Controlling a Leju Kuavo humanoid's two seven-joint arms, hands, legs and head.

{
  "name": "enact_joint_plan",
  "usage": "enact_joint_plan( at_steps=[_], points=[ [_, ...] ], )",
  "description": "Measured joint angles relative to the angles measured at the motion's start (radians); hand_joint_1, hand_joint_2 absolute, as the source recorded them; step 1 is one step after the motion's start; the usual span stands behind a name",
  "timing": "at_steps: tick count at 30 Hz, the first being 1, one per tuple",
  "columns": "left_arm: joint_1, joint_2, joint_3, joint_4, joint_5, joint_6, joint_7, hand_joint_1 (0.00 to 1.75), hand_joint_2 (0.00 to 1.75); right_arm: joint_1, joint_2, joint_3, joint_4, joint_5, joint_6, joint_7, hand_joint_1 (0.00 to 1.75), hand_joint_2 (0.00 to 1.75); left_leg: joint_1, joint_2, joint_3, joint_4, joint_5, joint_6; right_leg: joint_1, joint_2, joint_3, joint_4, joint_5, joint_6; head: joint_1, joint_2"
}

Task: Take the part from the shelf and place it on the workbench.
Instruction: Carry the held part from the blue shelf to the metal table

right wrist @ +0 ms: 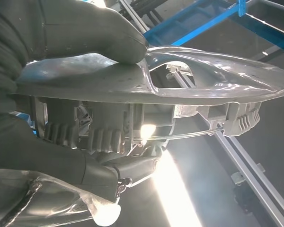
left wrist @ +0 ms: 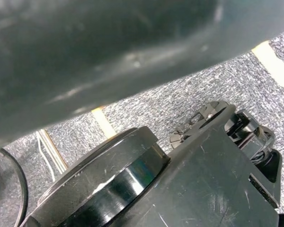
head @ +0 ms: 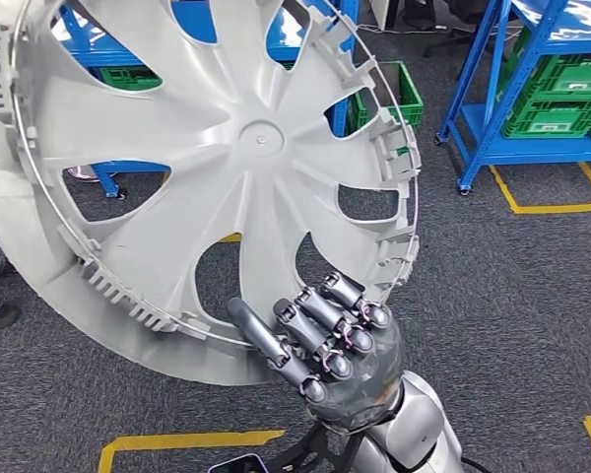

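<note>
Right hand [head: 345, 340] grasps the wheel cover [head: 226, 168] at its near rim, fingers [head: 330, 315] over the ribbed edge, thumb on the face; cover held up over carpet. Left hand: state unclear. Judged light, stiff plastic, broad; clips fragile. Blue shelf [head: 500, 89] far right; open floor near.

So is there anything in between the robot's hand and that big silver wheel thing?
No. The right hand already grips the wheel cover by its rim, with the thumb on one face and the fingers on the other. Nothing sits between them. No workbench can be seen yet.
</note>
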Motion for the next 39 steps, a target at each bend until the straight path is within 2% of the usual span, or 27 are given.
enact_joint_plan(
  at_steps=[11,23,25,27,29,32,33,34,35,37,38,39],
  points=[
    [0.000,0.000,0.000,0.000,-0.003,0.000,0.001,0.00,0.00,0.000,0.000,-0.002,0.001,0.000,0.000,-0.022,1.75,1.75,-0.002,0.000,-0.003,0.002,0.001,0.000,-0.002,0.000,-0.001,0.000,0.002,0.003,0.000,0.000],
    [0.000,0.000,0.000,0.000,-0.010,0.000,0.001,0.00,0.00,0.000,0.000,-0.002,0.006,0.000,0.000,-0.006,1.75,1.75,-0.002,0.000,-0.003,0.002,0.001,0.000,-0.002,0.000,-0.002,0.000,0.002,0.003,0.000,0.000],
    [0.000,0.002,0.000,0.000,-0.011,0.000,0.001,0.00,0.00,-0.001,0.000,-0.002,0.006,0.000,0.000,0.005,1.75,1.75,-0.004,0.000,-0.005,0.006,-0.001,0.008,-0.006,-0.001,0.004,-0.005,0.007,0.010,-0.001,0.000],
    [0.000,0.002,0.000,0.000,-0.012,0.000,0.002,0.00,0.00,-0.001,0.000,0.000,0.006,0.000,0.000,0.019,1.75,1.75,-0.004,0.002,0.001,-0.010,0.006,0.021,-0.007,0.000,0.008,-0.011,0.010,0.020,-0.002,0.000],
    [-0.001,0.001,0.000,0.000,-0.014,0.000,0.003,0.00,0.00,-0.003,0.000,0.001,0.006,0.000,0.000,0.029,1.75,1.75,0.003,0.008,0.014,-0.042,0.020,0.029,-0.005,0.007,-0.013,0.026,-0.018,0.023,-0.001,0.000],
    [-0.003,-0.001,0.000,0.000,-0.016,0.000,0.004,0.00,0.00,-0.003,-0.003,0.001,0.006,0.001,0.000,0.034,1.75,1.75,0.008,0.020,0.014,-0.053,0.027,0.031,-0.012,0.014,-0.104,0.207,-0.109,0.033,0.001,0.000],
    [-0.003,-0.001,0.000,0.000,-0.016,0.000,0.004,0.00,0.00,-0.002,-0.004,0.002,0.006,0.001,0.000,0.034,1.75,1.75,0.009,0.026,0.012,-0.052,0.027,0.028,-0.016,0.014,-0.128,0.251,-0.121,0.038,0.000,0.000],
    [-0.003,-0.002,0.000,0.000,-0.016,0.000,0.004,0.00,0.00,-0.001,-0.005,0.002,0.007,0.001,0.000,0.034,1.75,1.75,0.011,0.032,0.009,-0.049,0.027,0.024,-0.020,0.013,-0.133,0.258,-0.113,0.044,0.000,0.000],
    [-0.003,-0.003,0.000,0.000,-0.016,-0.001,0.004,0.00,0.00,-0.001,-0.006,0.002,0.007,0.001,0.000,0.034,1.75,1.75,0.014,0.038,0.005,-0.044,0.026,0.019,-0.024,0.010,-0.118,0.225,-0.086,0.049,0.000,0.000],
    [-0.003,-0.003,0.000,0.000,-0.016,-0.001,0.004,0.00,0.00,-0.002,-0.007,0.002,0.007,0.001,0.000,0.035,1.75,1.75,0.021,0.051,-0.005,-0.021,0.019,0.002,-0.030,-0.020,-0.057,0.097,-0.022,0.060,0.001,0.000],
    [-0.002,-0.003,0.000,0.000,-0.016,-0.001,0.004,0.00,0.00,-0.003,-0.007,0.002,0.007,0.001,0.000,0.035,1.75,1.75,0.022,0.058,-0.010,-0.005,0.012,-0.007,-0.031,-0.034,-0.037,0.051,-0.004,0.058,0.001,0.000],
    [-0.002,-0.002,0.000,0.000,-0.017,-0.001,0.004,0.00,0.00,-0.004,-0.008,0.002,0.007,0.001,0.000,0.035,1.75,1.75,0.023,0.064,-0.012,0.006,0.007,-0.017,-0.030,-0.044,-0.028,0.029,0.002,0.051,0.001,0.000]
  ],
)
